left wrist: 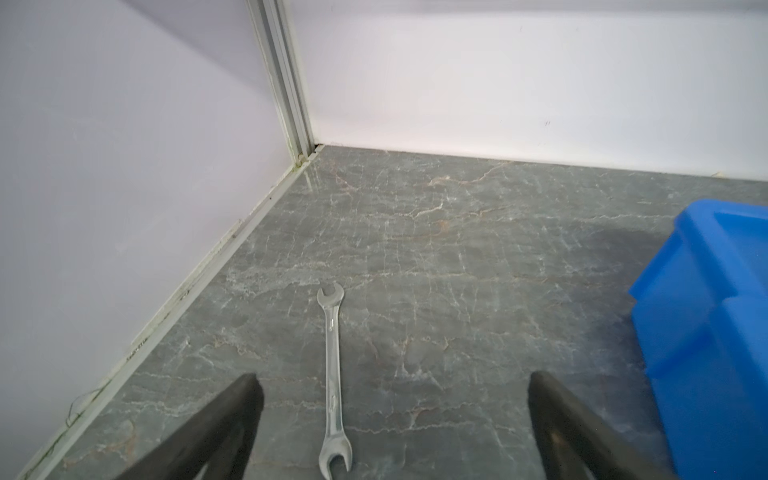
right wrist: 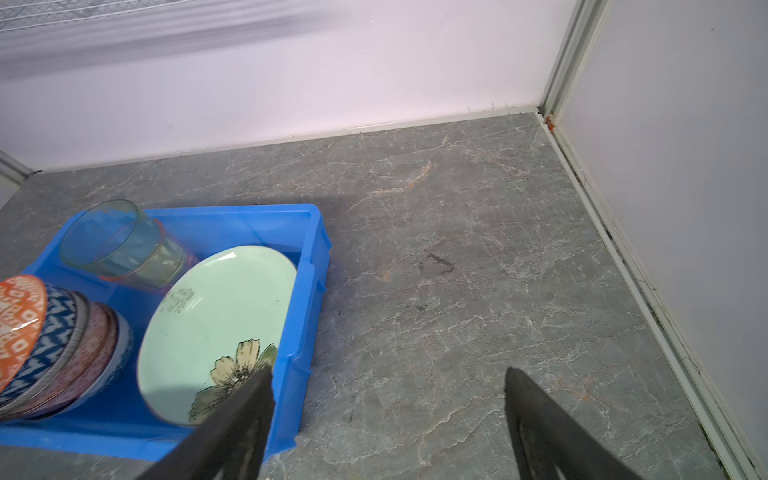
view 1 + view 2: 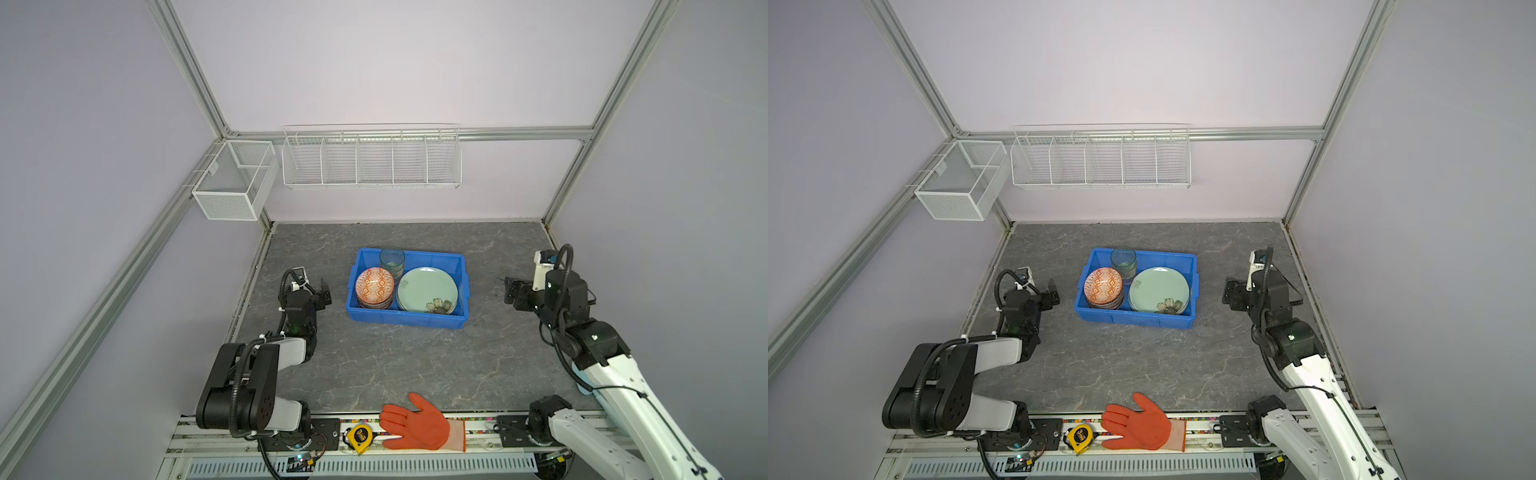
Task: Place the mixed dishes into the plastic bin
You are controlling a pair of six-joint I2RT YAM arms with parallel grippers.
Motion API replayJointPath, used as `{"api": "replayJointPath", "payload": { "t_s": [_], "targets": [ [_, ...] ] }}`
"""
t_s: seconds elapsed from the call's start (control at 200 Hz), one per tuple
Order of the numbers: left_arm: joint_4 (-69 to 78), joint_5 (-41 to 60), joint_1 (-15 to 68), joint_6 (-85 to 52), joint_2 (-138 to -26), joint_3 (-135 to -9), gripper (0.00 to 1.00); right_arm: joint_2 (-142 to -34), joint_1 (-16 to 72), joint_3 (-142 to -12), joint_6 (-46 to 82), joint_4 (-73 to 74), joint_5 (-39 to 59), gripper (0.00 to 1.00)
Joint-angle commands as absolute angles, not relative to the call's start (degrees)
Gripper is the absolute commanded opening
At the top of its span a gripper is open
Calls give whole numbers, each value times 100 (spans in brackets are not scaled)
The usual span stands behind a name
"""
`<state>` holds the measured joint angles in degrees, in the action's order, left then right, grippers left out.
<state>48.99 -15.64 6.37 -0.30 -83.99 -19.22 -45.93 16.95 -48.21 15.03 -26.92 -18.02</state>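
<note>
The blue plastic bin stands mid-table. Inside it lie a mint green plate with a flower, a stack of patterned bowls with an orange one on top, and translucent nested cups. My left gripper hovers left of the bin, open and empty. To the right of the bin my right gripper is open too, holding nothing, clear of the bin's right wall.
A steel wrench lies on the table in front of the left gripper. An orange rubber glove and a yellow tape measure rest at the front edge. White wire baskets hang on the back and left walls.
</note>
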Motion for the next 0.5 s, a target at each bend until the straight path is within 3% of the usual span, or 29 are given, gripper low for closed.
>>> {"api": "replayJointPath", "payload": {
  "t_s": [0.0,0.11,0.245,0.395,0.495],
  "targets": [
    [6244,-1681,612,108,-8864,-1701,99,-4294,1675,-4323,1410,-1743,-2330,88],
    [5904,-1711,610,61,-8842,-1844,99,-4276,1673,-4153,558,-1770,-2256,88],
    [5616,-1664,606,124,-8904,-2053,99,-4535,1678,-4147,630,-1946,-2681,88],
    [5108,-1176,401,27,-8860,-2275,99,-4815,1670,-3735,-83,-1233,-2215,88],
    [5014,-915,257,-55,-8854,-2320,99,-5118,1661,-3553,192,-908,-2473,88]
  ]
}}
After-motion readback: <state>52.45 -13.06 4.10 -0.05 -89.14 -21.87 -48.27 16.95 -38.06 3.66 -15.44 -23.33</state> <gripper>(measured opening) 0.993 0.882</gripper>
